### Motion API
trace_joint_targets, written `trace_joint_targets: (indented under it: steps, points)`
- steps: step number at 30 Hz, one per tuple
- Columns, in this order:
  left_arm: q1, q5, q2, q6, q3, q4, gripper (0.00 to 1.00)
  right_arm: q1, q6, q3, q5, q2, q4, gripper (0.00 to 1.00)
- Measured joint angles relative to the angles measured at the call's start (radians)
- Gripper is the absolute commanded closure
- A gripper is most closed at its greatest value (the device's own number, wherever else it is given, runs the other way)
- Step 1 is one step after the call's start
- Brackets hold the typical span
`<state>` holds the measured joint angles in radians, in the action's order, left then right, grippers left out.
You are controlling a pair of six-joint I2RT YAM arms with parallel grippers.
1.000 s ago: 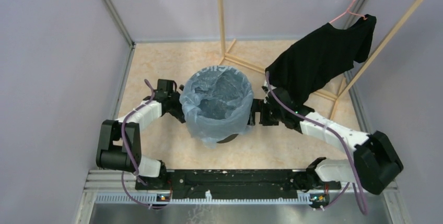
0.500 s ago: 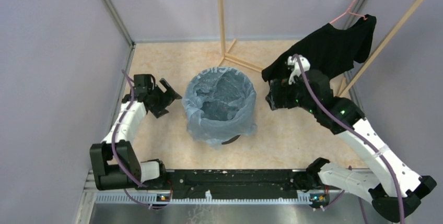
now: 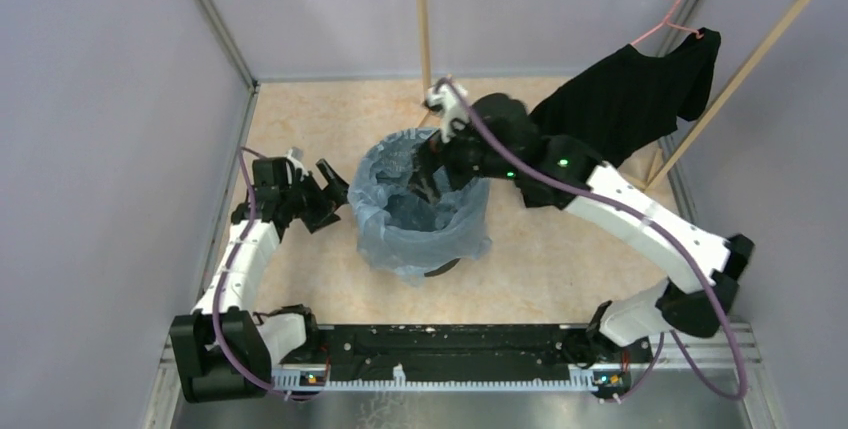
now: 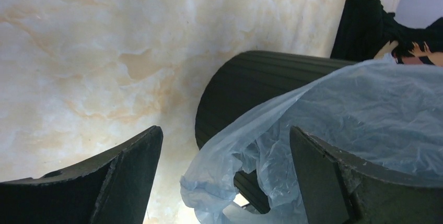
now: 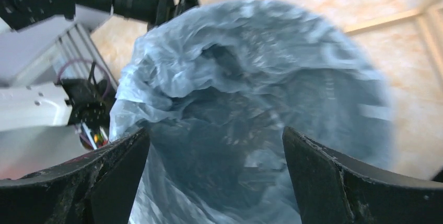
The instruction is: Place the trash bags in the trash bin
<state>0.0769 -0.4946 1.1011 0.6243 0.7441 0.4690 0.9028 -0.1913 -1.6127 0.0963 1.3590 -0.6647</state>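
Pale blue bag (image 3: 420, 224) lines black bin (image 4: 245, 83), right hand (image 5: 214, 140) spread above

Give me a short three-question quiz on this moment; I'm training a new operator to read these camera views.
1. True or false: the left gripper and the right gripper are both open.
2. The right gripper is above: A the trash bin, lined with the trash bag; B bare floor; C the left arm's base.
3. What hangs on the wooden rack?
Key: 1 true; 2 A; 3 a black T-shirt.
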Motion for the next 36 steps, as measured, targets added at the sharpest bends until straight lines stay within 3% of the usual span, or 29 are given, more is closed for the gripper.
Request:
trace_joint_targets:
  steps: [4, 6, 14, 22, 25, 31, 36]
  points:
    - [0.0, -0.059, -0.025, -0.001, -0.042, -0.018, 0.13, 0.106, 0.003, -0.011, -0.024, 0.127, -0.002, 0.4]
    - [0.0, -0.092, -0.037, 0.002, -0.06, -0.035, 0.17, 0.118, -0.013, -0.01, -0.034, 0.168, -0.001, 0.49]
    - [-0.019, -0.179, -0.045, 0.04, -0.146, -0.122, 0.41, 0.114, -0.081, 0.035, -0.052, 0.272, 0.093, 0.55]
    - [-0.125, -0.177, 0.011, 0.077, -0.17, -0.188, 0.43, 0.113, -0.129, 0.077, -0.027, 0.456, 0.232, 0.62]
    - [-0.136, -0.143, 0.013, 0.086, -0.171, -0.195, 0.43, 0.109, -0.117, 0.08, -0.061, 0.475, 0.269, 0.61]
    - [-0.165, -0.14, 0.015, 0.089, -0.171, -0.197, 0.42, 0.109, -0.107, 0.121, -0.135, 0.438, 0.232, 0.29]
    - [-0.169, -0.139, 0.023, 0.088, -0.171, -0.197, 0.41, 0.109, -0.077, 0.129, -0.203, 0.34, 0.164, 0.18]
